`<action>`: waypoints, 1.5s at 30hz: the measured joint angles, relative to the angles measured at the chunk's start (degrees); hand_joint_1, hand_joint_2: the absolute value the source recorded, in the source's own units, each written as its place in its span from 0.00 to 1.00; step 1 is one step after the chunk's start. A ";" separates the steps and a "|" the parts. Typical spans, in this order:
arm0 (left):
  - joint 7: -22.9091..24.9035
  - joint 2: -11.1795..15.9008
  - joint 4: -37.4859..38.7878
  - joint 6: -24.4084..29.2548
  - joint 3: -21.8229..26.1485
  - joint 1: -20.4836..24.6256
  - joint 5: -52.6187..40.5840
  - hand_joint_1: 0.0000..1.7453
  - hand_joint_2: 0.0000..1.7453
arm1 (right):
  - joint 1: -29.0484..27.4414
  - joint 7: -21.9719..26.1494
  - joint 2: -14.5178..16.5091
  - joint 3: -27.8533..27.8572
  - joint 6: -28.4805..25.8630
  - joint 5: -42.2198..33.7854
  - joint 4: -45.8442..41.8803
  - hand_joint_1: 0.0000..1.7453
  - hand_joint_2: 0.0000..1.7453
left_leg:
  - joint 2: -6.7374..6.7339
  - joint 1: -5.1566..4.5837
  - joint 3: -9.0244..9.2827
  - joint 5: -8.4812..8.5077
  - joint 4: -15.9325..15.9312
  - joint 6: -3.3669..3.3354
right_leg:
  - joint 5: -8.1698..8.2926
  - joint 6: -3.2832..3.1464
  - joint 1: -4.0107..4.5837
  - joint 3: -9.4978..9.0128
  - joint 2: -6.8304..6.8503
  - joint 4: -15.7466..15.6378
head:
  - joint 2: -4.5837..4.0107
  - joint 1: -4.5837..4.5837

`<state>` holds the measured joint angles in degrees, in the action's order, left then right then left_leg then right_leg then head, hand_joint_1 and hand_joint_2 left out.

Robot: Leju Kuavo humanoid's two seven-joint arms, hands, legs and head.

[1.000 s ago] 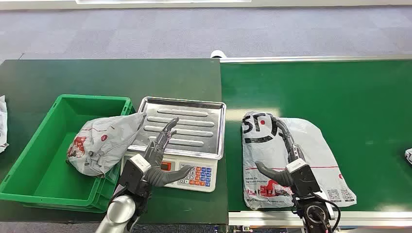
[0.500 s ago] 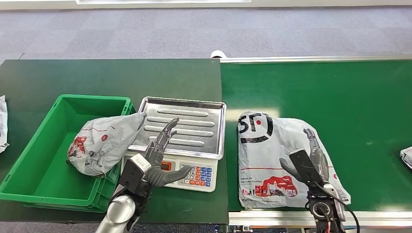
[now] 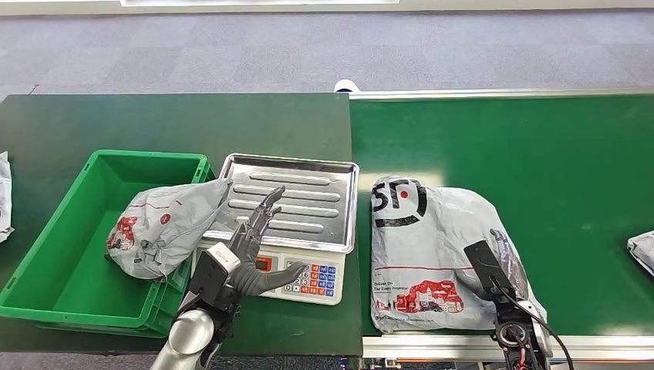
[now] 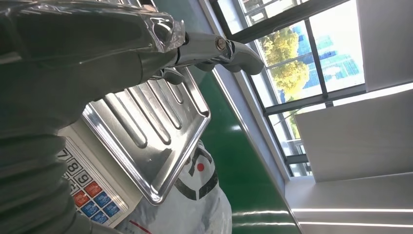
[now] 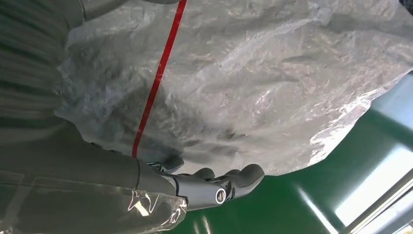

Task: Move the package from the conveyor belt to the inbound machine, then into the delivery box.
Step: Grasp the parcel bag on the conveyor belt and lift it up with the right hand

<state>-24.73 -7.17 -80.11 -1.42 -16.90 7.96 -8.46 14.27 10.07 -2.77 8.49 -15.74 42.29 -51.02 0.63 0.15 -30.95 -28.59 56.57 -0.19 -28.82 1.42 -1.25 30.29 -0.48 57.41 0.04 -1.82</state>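
A grey courier package (image 3: 428, 247) (image 5: 268, 73) (image 4: 195, 200) with a red-and-black logo lies flat on the green conveyor belt (image 3: 540, 154), close to the belt's left end. My right hand (image 3: 497, 266) (image 5: 146, 195) is open over the package's near right part, its fingers (image 5: 234, 180) lying along the bag's edge without gripping it. The inbound machine is a scale with a steel tray (image 3: 289, 200) (image 4: 146, 131) and a keypad (image 3: 316, 279). My left hand (image 3: 251, 247) (image 4: 97, 39) hovers open over the scale's near edge, holding nothing. The green delivery box (image 3: 46, 254) stands left of the scale.
Another grey package (image 3: 162, 227) rests half in the green box, leaning on its right rim toward the scale. A further parcel (image 3: 644, 250) lies at the belt's right edge. A white bag (image 3: 4, 196) shows at the far left of the dark table (image 3: 177, 123).
The package has slid left along the belt toward the scale. My right hand has shifted from the package's middle to its near right corner. The left hand has not moved.
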 joint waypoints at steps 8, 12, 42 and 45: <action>0.40 -0.10 -0.20 -0.33 0.01 0.00 -0.41 0.00 1.00 | 0.05 -2.47 0.41 0.92 2.67 2.53 0.73 0.00 1.00 | 0.00 0.00 0.01 0.00 0.00 0.00 | 0.00 0.00 -0.01 0.00 0.00 0.00 | 0.00 -0.01; 0.71 -0.33 -0.38 -0.44 0.02 -0.01 -0.61 0.00 1.00 | 0.05 -3.74 0.64 1.52 4.37 3.62 1.14 0.00 1.00 | 0.00 0.00 0.01 0.00 0.00 0.00 | 0.00 0.00 0.00 0.01 0.00 0.00 | 0.00 -0.01; 1.07 -0.50 -0.70 -0.63 0.08 -0.05 -0.83 0.00 1.00 | 1.00 -5.41 0.94 1.85 7.72 4.98 3.29 0.97 1.00 | 0.00 0.00 0.05 0.00 0.00 0.00 | 0.00 0.00 0.00 -0.03 0.00 0.00 | 0.00 -0.01; 1.22 -0.50 -1.14 -0.63 0.14 -0.15 -0.98 0.00 1.00 | 1.01 -5.23 0.99 1.85 7.24 5.06 3.31 1.00 1.00 | 0.00 0.00 0.04 0.00 0.00 0.00 | 0.00 0.00 0.00 -0.03 0.00 0.00 | 0.00 -0.01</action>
<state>-23.51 -7.67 -81.24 -2.05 -16.76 7.81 -9.44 15.27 4.83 -1.78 10.34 -8.50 47.35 -47.71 0.63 0.15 -30.90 -28.59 56.58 -0.19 -28.82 1.42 -1.25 30.26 -0.47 57.41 0.04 -1.84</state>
